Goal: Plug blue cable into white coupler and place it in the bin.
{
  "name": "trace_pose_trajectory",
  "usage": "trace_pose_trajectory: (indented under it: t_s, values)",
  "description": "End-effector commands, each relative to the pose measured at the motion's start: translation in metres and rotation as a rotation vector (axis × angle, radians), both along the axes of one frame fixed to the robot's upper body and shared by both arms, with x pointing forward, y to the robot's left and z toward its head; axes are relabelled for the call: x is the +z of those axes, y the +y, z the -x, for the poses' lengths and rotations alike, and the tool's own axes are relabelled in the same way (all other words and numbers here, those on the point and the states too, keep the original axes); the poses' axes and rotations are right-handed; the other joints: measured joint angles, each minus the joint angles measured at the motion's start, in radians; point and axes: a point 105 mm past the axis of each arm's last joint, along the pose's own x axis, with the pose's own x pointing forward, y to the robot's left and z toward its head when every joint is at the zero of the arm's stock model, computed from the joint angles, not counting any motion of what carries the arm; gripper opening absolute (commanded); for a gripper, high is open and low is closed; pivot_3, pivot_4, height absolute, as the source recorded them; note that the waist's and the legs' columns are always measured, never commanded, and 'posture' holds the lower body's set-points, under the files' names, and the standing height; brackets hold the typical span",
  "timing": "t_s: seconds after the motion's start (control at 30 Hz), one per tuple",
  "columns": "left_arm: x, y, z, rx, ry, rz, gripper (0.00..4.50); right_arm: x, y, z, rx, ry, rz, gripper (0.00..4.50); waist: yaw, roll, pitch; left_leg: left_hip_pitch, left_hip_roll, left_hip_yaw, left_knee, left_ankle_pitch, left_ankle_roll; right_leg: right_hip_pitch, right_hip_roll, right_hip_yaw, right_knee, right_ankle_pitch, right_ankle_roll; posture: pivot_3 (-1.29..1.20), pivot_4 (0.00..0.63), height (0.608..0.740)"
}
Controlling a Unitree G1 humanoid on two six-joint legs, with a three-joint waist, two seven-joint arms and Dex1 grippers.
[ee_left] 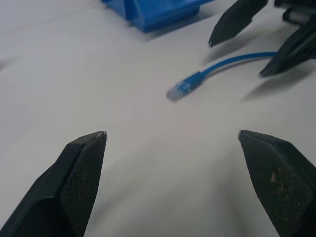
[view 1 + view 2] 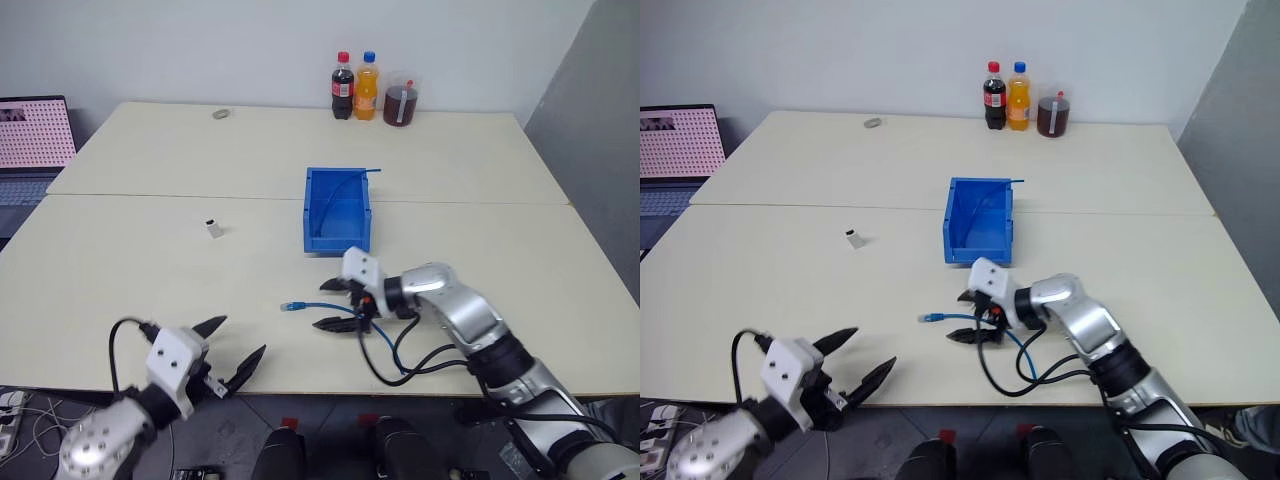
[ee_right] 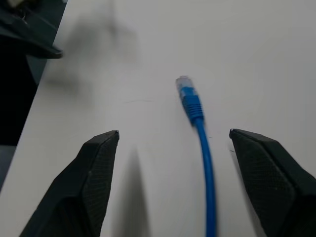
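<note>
Here, cream table [image 2: 150, 270], laptop [image 2: 35, 135] beside, grey wall.

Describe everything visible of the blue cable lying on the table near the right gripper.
The blue cable is a thin, flexible bright-blue cord ending in a small clear-tipped plug. It lies flat on the cream table, in front of the bin, plug end pointing toward the robot's left. Its length runs back between the open fingers of the right gripper, which do not clamp it. The far end curves off under the right arm.
</note>
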Motion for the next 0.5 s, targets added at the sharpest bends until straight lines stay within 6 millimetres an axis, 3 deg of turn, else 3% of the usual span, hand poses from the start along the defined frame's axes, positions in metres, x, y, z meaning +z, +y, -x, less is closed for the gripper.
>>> trace_pose_trajectory:
  t_s: [0.03, 0.23, 0.43, 0.5]
  values:
    - [-0.002, 0.003, -0.034, -0.172, 0.039, -0.061, 4.50, 0.032, -0.028, 0.018, -0.058, 0.005, -0.103, 4.47, 0.009, 0.001, 0.000, 0.000, 0.000, 0.000, 0.000, 0.000, 0.000, 0.000, 0.000, 0.000, 0.000, 0.000, 0.000, 0.00, 0.150, 0.740]
    - [-0.005, -0.017, -0.075, -0.460, 0.126, -0.119, 4.50, 0.044, -0.055, 0.050, -0.098, 0.014, -0.114, 4.47, 0.008, 0.001, 0.000, -0.006, -0.001, 0.000, 0.001, 0.000, 0.000, -0.002, -0.001, -0.001, -0.001, 0.000, 0.001, 0.00, 0.150, 0.740]
    - [-0.020, -0.028, -0.095, -0.646, 0.219, -0.204, 4.50, 0.039, -0.064, 0.043, -0.235, -0.013, -0.102, 4.47, -0.007, 0.001, 0.000, -0.005, 0.000, 0.000, 0.001, 0.000, 0.000, -0.002, 0.001, -0.001, 0.000, 0.001, 0.000, 0.00, 0.150, 0.740]
    - [-0.023, -0.028, -0.093, -0.714, 0.255, -0.249, 4.12, 0.039, -0.067, 0.039, -0.283, -0.023, -0.107, 4.50, -0.007, 0.001, 0.000, -0.005, 0.000, 0.000, 0.001, 0.000, 0.000, -0.002, 0.001, -0.001, 0.000, 0.001, 0.000, 0.00, 0.150, 0.740]
